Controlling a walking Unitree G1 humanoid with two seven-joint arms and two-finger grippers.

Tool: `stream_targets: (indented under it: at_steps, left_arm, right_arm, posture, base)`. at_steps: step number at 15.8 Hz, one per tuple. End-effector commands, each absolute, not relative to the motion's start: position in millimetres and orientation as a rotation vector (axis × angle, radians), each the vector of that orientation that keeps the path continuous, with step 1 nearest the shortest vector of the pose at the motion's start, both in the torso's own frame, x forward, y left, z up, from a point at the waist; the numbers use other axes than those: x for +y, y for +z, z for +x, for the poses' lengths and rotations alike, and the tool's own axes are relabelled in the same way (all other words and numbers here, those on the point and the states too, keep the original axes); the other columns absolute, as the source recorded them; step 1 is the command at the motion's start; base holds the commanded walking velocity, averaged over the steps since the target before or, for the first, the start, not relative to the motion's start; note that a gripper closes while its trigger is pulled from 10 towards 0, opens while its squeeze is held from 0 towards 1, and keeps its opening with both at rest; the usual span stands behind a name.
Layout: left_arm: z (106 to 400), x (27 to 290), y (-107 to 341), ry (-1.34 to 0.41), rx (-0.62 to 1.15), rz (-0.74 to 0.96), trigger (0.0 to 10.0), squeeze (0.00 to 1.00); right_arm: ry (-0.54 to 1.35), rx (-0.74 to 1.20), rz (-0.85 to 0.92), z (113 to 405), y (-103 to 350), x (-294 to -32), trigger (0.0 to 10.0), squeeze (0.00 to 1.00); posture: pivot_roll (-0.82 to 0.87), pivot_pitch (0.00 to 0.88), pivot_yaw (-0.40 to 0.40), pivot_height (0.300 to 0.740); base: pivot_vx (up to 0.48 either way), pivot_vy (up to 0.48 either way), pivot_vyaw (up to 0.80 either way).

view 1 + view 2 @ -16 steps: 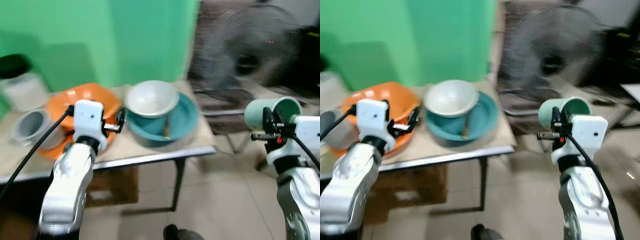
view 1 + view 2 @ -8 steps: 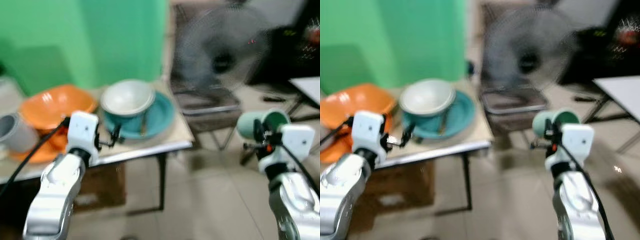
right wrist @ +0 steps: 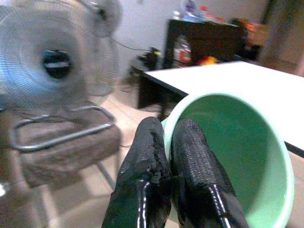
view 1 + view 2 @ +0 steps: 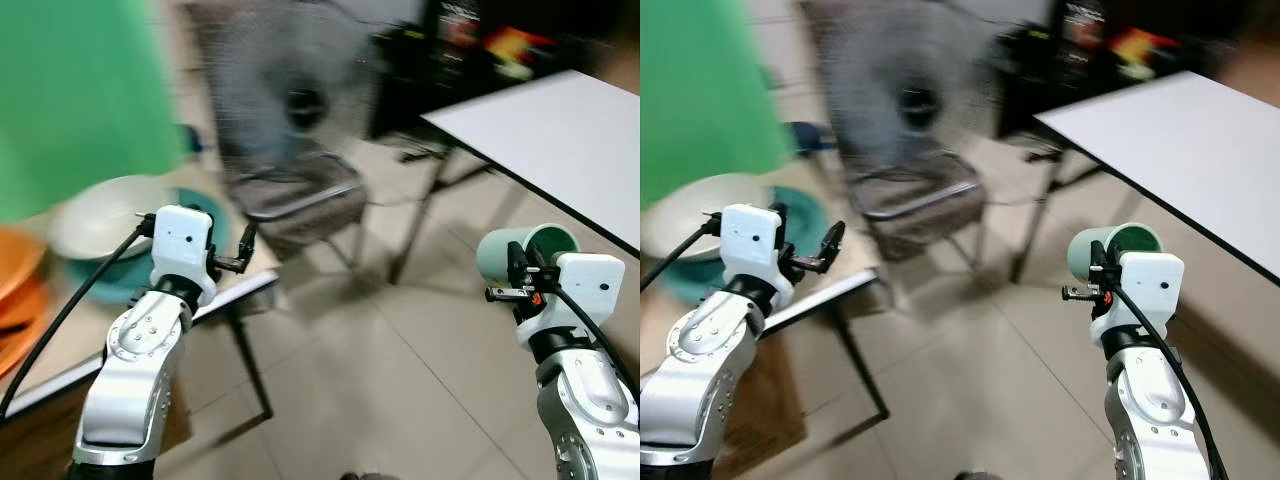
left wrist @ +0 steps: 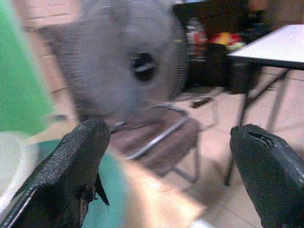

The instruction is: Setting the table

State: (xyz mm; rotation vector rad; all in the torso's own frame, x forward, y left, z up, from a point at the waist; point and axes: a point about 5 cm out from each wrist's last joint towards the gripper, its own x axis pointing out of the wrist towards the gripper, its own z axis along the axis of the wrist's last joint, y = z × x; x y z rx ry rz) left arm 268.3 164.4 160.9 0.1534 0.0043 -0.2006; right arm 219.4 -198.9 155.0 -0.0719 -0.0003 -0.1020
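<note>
My right gripper (image 3: 166, 142) pinches the green cup's (image 3: 237, 156) rim (one finger seemingly inside); my left gripper (image 5: 166, 161) gapes wide, holding nothing.

1. No text, label, brand, number or sign could be read in any view.
2. Coloured packaging on the dark shelf (image 4: 480, 40) at the back was seen, but any print on it was blurred beyond reading.

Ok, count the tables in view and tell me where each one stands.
2. A low tan wooden table carrying dishes stands at the robot's left; a white-topped table on dark legs stands ahead to its right. Others may lie beyond the frame.
</note>
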Motion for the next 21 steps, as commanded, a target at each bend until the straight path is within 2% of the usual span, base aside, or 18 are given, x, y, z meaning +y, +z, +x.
stream_targets:
  at_steps: [1,6,8,12,19,21]
  left_arm:
    - [270,159,161,-0.243,-0.001,0.141,10.0,0.00]
    - [267,165,171,-0.252,-0.021,0.159,10.0,0.00]
    - [264,163,158,-0.226,0.001,0.140,10.0,0.00]
    - [261,169,162,-0.195,-0.006,0.157,10.0,0.00]
    - [266,171,167,-0.190,-0.011,0.170,10.0,0.00]
    - [268,171,170,-0.195,-0.017,0.172,10.0,0.00]
  right_arm:
    - [-0.109,-0.011,-0.069,222,158,-199,10.0,0.00]
    - [-0.067,0.007,-0.048,222,155,-182,10.0,0.00]
    - [-0.008,0.044,-0.074,225,151,-186,10.0,0.00]
    - [-0.014,0.015,-0.081,236,150,-182,10.0,0.00]
    - [0.018,-0.024,-0.033,242,161,-179,10.0,0.00]
    - [0.009,-0.026,-0.034,242,162,-182,10.0,0.00]
  posture:
    - [0.02,0.000,-0.009,0.740]
    - [0.02,0.000,-0.006,0.740]
    - [0.03,0.000,-0.055,0.740]
    - [0.07,0.000,-0.081,0.740]
    - [0.06,0.000,-0.066,0.740]
    - [0.06,0.000,-0.060,0.740]
  base:
    - [0.000,0.000,-0.77]
    - [0.111,0.000,-0.78]
    - [0.304,0.000,0.00]
    - [0.300,0.000,0.00]
    - [0.346,0.000,0.00]
    - [0.364,0.000,-0.80]
